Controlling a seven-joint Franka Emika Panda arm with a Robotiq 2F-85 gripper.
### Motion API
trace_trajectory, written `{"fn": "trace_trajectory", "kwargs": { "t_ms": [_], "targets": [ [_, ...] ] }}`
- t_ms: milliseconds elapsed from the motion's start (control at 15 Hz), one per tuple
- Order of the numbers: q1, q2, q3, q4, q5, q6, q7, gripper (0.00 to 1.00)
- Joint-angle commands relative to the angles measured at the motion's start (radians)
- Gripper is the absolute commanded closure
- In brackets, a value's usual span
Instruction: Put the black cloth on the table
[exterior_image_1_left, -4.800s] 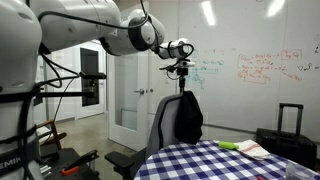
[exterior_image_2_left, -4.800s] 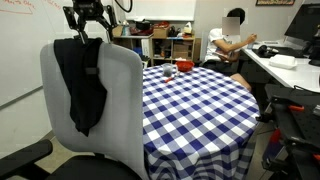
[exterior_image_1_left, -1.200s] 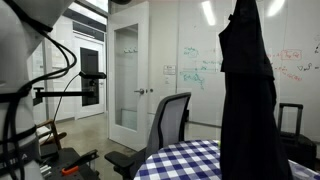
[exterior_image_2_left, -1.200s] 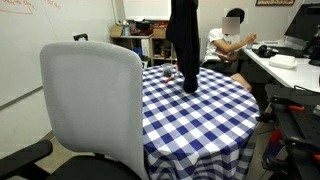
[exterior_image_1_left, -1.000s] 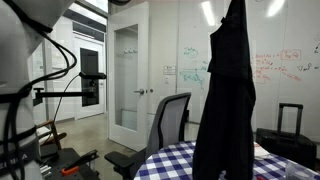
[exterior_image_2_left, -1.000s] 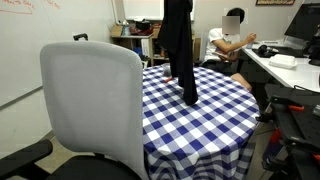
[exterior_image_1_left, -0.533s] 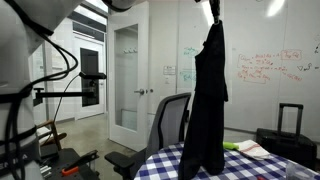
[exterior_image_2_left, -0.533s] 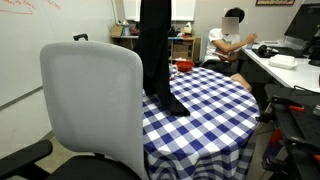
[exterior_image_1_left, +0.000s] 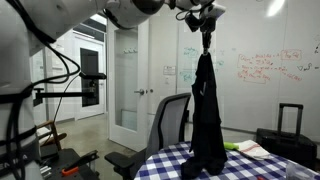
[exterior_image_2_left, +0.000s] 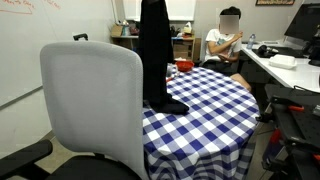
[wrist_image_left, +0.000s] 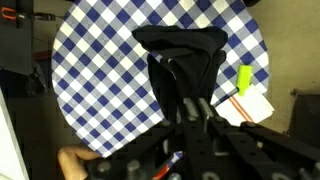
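- The black cloth hangs in one long fold over the checked worktop; its lower end touches the top and bunches there
- The fingers are pinched tight on its top end, high above
- Best, I judge, to lower while drifting sideways, so the fabric spreads rather than piles; let go only once most of it rests well inside the rim
- Count: one black cloth; one worktop; one grey chair; one seated person
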Motion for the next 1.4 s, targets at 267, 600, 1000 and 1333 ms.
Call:
{"fn": "trace_trajectory", "kwargs": {
  "t_ms": [267,600,1000,1333],
  "targets": [
    [0.02,0.206,0.027,0.05,0.052,0.024,-0.013,0.99],
    [0.018,0.326,0.029,0.056,0.054,0.116,-0.009,0.99],
    [-0.003,0.438,0.032,0.054,0.071,0.222,0.012,0.99],
    [-0.028,0.506,0.037,0.053,0.091,0.3,0.021,0.68]
  ]
}}
